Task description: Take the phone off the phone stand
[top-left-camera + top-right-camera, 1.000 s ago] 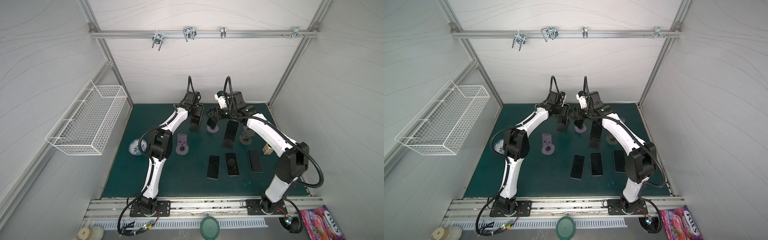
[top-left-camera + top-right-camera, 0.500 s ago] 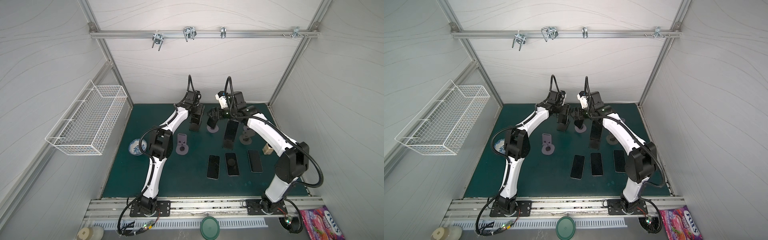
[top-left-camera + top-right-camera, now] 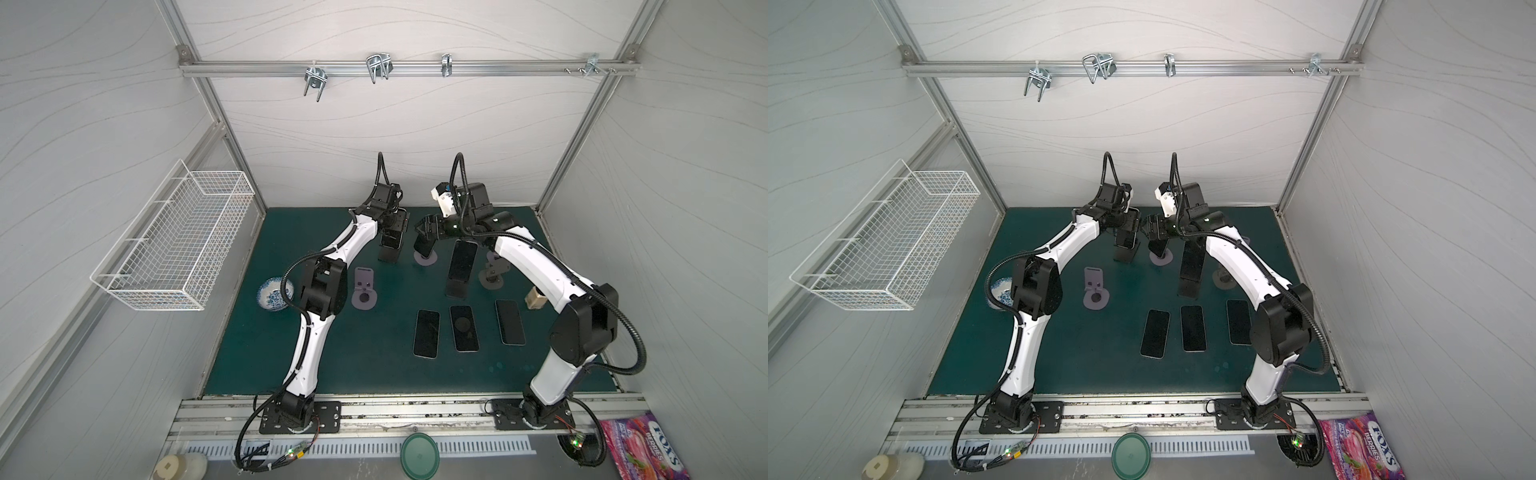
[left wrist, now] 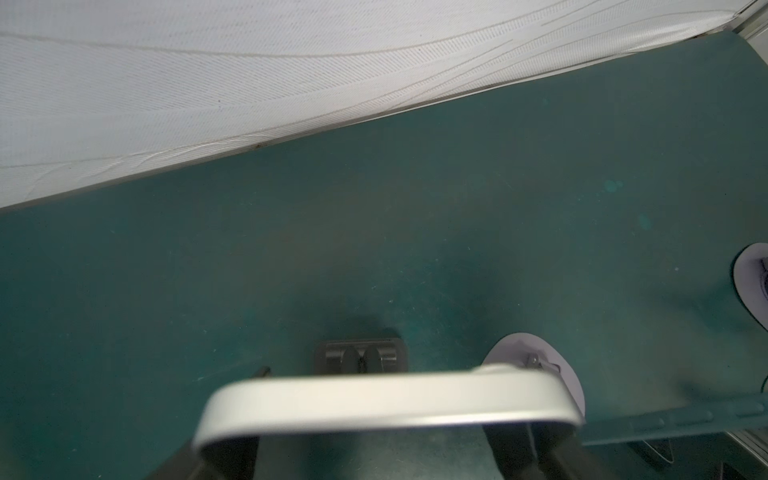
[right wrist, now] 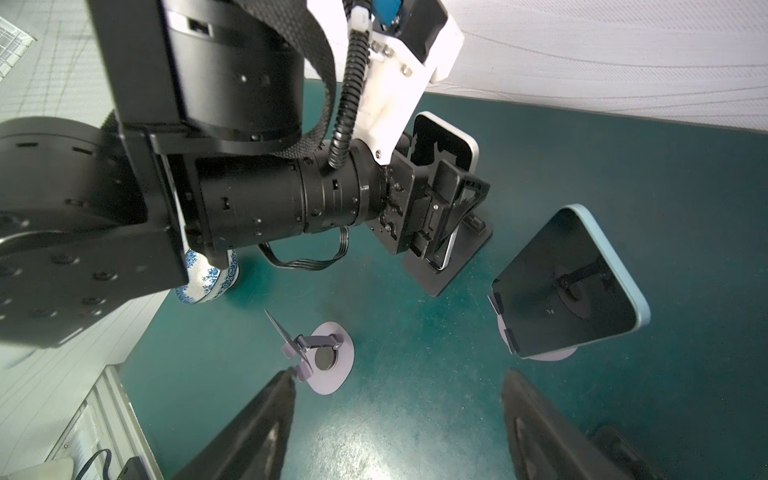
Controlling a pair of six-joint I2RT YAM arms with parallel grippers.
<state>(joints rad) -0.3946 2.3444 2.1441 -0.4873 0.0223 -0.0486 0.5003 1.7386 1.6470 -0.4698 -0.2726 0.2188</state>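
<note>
A white-edged phone (image 5: pixel 451 141) stands tilted on a black phone stand (image 5: pixel 455 266) at the back of the green mat. My left gripper (image 3: pixel 392 235) is shut on this phone's sides. In the left wrist view its silver top edge (image 4: pixel 386 399) spans the space between the fingers, with the stand's base (image 4: pixel 360 356) beyond it. I cannot tell whether the phone's lower end still touches the stand. My right gripper (image 3: pixel 424 233) hangs open just to the right, with nothing between its fingers (image 5: pixel 266 419). Under it, a blue-edged phone (image 5: pixel 569 286) leans on a lilac stand (image 3: pixel 426 259).
A tall black stand (image 3: pixel 456 286) holds another phone (image 3: pixel 462 259). An empty lilac stand (image 3: pixel 364 286) and a grey stand (image 3: pixel 494 272) are nearby. Three phones (image 3: pixel 464 328) lie flat in front. A blue-patterned bowl (image 3: pixel 272 293), a wooden block (image 3: pixel 535 300) and a wall basket (image 3: pixel 174 241) flank the mat.
</note>
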